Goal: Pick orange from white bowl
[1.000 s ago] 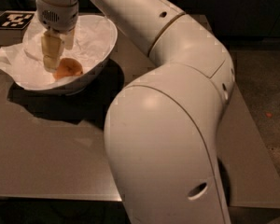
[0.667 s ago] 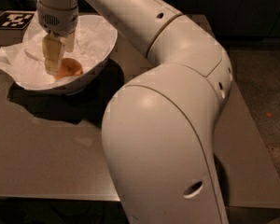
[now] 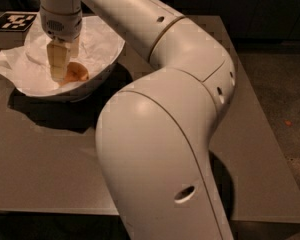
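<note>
The white bowl [image 3: 112,51] stands at the table's far left, lined with crumpled white paper [image 3: 10,64] that sticks out past its rim. The orange [image 3: 80,74] lies inside it, near the front rim. My gripper [image 3: 60,71] hangs straight down into the bowl and reaches the paper lining. It stands right at the orange's left side and partly covers it. I cannot tell whether it touches the fruit.
The bowl sits on a grey-brown table [image 3: 40,154]. A black-and-white marker tag [image 3: 14,21] lies at the far left corner behind the bowl. My large white arm [image 3: 160,149] fills the middle and front. The table's right edge drops to dark floor [image 3: 285,84].
The gripper stays low in the bowl beside the orange, almost unmoved. The arm's elbow has shifted slightly to the left.
</note>
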{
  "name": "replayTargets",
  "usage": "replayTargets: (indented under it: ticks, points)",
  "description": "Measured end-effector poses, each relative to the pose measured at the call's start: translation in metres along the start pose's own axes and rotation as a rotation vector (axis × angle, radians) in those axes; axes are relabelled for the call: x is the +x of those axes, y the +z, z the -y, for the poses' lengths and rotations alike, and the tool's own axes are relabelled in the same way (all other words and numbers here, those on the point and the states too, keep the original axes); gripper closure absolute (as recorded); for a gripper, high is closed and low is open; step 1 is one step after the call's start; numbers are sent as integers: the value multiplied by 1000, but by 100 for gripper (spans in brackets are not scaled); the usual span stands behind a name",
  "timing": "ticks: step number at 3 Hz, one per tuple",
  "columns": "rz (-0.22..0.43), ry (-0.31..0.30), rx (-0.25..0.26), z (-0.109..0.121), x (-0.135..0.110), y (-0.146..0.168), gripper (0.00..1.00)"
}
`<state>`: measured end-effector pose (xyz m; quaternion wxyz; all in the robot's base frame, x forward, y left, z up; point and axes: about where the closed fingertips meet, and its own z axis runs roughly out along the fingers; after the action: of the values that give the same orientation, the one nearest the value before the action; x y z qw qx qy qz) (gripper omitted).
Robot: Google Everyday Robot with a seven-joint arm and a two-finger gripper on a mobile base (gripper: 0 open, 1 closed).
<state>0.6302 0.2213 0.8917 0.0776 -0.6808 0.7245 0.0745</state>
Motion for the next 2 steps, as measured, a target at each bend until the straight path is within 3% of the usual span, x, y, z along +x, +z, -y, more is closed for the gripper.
replayTargets:
  ticks: [2]
  points:
    - [-29, -21, -7, 17, 12, 18, 28]
